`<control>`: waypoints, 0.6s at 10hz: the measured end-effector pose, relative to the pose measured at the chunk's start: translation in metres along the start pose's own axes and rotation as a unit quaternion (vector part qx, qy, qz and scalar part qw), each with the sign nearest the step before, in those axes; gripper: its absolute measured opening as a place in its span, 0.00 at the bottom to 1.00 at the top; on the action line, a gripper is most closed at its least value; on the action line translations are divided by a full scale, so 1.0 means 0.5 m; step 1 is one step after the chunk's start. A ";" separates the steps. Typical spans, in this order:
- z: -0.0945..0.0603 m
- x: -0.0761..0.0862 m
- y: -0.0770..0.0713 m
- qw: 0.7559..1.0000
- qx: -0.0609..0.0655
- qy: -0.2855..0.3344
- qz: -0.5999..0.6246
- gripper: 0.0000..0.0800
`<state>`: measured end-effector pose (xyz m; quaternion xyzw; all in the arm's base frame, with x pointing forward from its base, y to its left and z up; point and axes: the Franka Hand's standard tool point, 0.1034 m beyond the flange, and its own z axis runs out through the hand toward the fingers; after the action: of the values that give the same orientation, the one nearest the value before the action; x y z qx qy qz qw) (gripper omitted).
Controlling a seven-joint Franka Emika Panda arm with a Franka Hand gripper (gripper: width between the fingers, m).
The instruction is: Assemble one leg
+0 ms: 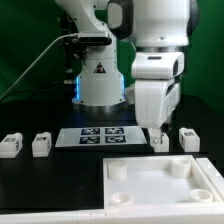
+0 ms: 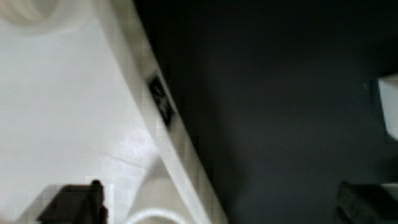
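Note:
Several small white legs with tags stand on the black table in the exterior view: two at the left (image 1: 10, 146) (image 1: 41, 144) and two at the right (image 1: 160, 139) (image 1: 188, 138). My gripper (image 1: 157, 127) hangs in front of the nearer right leg, over the far edge of the large white panel (image 1: 150, 186). In the wrist view my gripper (image 2: 219, 205) is open and empty. Its dark fingertips (image 2: 71, 203) stand far apart. Between them lie the panel's rim (image 2: 146, 120) with a corner socket, and bare table. A white leg edge (image 2: 388, 105) shows at the picture's side.
The marker board (image 1: 97, 135) lies on the table in front of the robot's base (image 1: 100, 80). The large panel has raised round sockets at its corners. A cable runs down behind the base at the exterior view's left.

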<state>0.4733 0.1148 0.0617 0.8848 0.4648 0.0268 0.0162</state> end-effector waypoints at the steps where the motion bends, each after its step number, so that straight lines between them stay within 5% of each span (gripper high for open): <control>1: 0.001 0.024 -0.020 0.997 0.000 0.005 0.071 0.81; 3: 0.006 0.029 -0.025 0.991 0.002 0.009 0.130 0.81; 6: 0.008 0.036 -0.038 0.950 0.021 0.009 0.313 0.81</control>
<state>0.4679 0.1403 0.0575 0.9857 0.1655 0.0291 -0.0157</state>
